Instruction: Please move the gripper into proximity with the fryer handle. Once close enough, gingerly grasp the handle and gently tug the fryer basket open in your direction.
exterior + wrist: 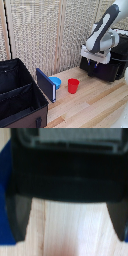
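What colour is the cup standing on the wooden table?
Red; the cup shows best in the exterior view.

You're looking at a staged lab setup: a pale wooden plank desk [95, 102], a beige slatted screen [45, 35] behind it.

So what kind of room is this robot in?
Probably a test room or lab made to look a bit like a kitchen. A white robot arm with its gripper works at a black air fryer on a wooden table, with a red cup and a black fabric crate.
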Controlling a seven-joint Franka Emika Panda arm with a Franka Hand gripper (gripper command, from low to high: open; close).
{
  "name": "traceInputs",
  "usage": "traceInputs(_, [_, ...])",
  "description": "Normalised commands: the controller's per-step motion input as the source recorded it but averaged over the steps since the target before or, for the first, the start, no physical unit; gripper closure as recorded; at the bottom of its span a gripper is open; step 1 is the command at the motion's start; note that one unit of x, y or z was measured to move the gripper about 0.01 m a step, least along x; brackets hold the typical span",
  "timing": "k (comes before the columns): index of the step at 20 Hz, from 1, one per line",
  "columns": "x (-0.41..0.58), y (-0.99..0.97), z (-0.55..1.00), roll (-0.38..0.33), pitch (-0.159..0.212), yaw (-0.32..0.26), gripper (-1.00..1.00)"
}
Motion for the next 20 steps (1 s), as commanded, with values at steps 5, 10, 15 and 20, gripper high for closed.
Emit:
traceInputs(5, [0.263, 0.72, -0.16, 0.014, -0.042, -0.121, 1.00])
traceInputs(10, [0.185, 0.26, 0.05, 0.001, -0.022, -0.105, -1.00])
traceInputs(15, [-0.007, -0.13, 0.76, -0.036, -0.009, -0.026, -1.00])
traceInputs(20, [0.034, 0.03, 0.98, 0.004, 0.034, 0.016, -1.00])
